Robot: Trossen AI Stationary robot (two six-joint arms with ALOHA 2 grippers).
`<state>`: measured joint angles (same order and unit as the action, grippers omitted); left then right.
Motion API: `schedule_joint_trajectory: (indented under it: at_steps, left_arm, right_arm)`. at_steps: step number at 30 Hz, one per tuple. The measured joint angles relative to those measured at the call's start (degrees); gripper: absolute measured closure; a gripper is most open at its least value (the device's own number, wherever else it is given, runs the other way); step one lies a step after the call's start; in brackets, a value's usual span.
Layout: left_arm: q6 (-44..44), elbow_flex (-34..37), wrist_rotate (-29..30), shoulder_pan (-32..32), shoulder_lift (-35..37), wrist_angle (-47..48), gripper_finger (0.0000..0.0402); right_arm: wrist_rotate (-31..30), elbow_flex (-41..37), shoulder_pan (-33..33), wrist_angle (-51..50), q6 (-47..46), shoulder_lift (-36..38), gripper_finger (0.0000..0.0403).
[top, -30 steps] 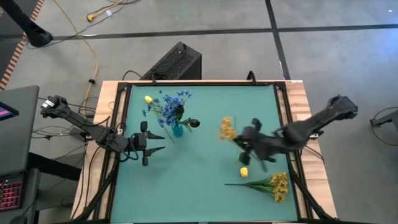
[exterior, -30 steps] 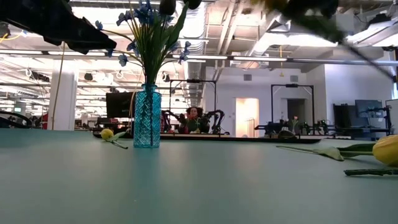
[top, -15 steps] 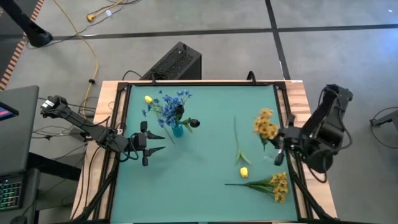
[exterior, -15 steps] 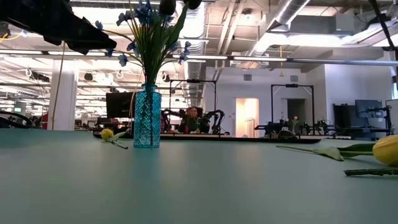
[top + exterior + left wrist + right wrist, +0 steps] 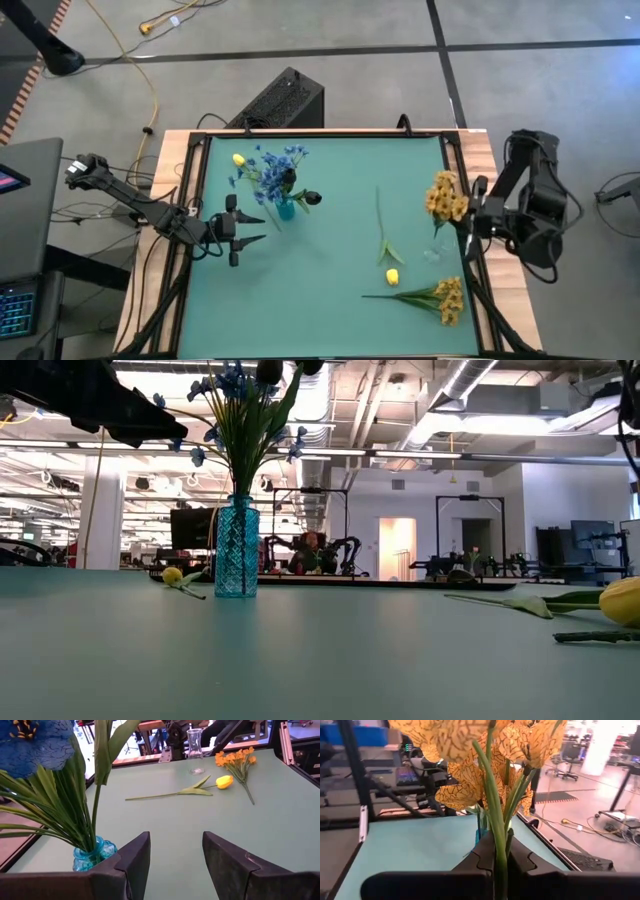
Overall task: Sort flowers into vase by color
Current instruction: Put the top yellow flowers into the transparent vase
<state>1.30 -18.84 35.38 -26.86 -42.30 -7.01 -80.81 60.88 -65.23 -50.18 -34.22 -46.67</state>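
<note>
table: a green-topped table [image 5: 320,290] with a wooden frame, both arms reaching in from its sides.
right arm: folded at the table's right edge; the right gripper [image 5: 496,854] is clenched on the stems of a yellow-orange sprig [image 5: 444,196].
yellow-orange sprig: stems pinched between the two dark fingers [image 5: 481,852], blossoms standing up beyond the fingertips, held above the table's right edge close to the clear vase [image 5: 195,752].
left arm: waits at the table's left edge; the left gripper [image 5: 247,229] has its jaws spread apart with nothing between them, just beside the blue vase [image 5: 236,547].
blue vase: stands upright left of centre, holding blue flowers [image 5: 270,170] and a dark bud [image 5: 313,198].
second yellow-orange sprig [image 5: 438,298]: lies flat near the front right corner.
yellow bud on a stem [image 5: 387,248]: lies on the table between the two vases.
small yellow bud [image 5: 238,159]: lies behind the blue vase.
</note>
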Motion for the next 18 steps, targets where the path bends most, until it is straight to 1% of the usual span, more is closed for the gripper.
schedule_joint_trajectory:
  at_steps: [4, 9, 14, 18]
  left_arm:
    - [0.0, 0.0, 0.0, 0.0, 0.0, 0.0, 0.0231]
    - [0.5, 0.0, 0.0, 0.0, 0.0, 0.0, 0.0231]
    - [0.9, 0.0, 0.0, 0.0, 0.0, 0.0, 0.0231]
    - [1.0, 0.0, 0.0, 0.0, -0.1, 0.0, 0.0231]
  right_arm:
    - [1.1, 0.0, -2.2, -3.4, -2.1, 1.0, 0.0361]
    - [2.2, 0.0, -4.5, -10.2, -8.8, 1.5, 0.0361]
    - [3.4, 0.0, -5.0, -16.0, -16.3, 1.3, 0.0361]
    - [4.8, -0.2, -5.0, -18.3, -18.5, 1.3, 0.0360]
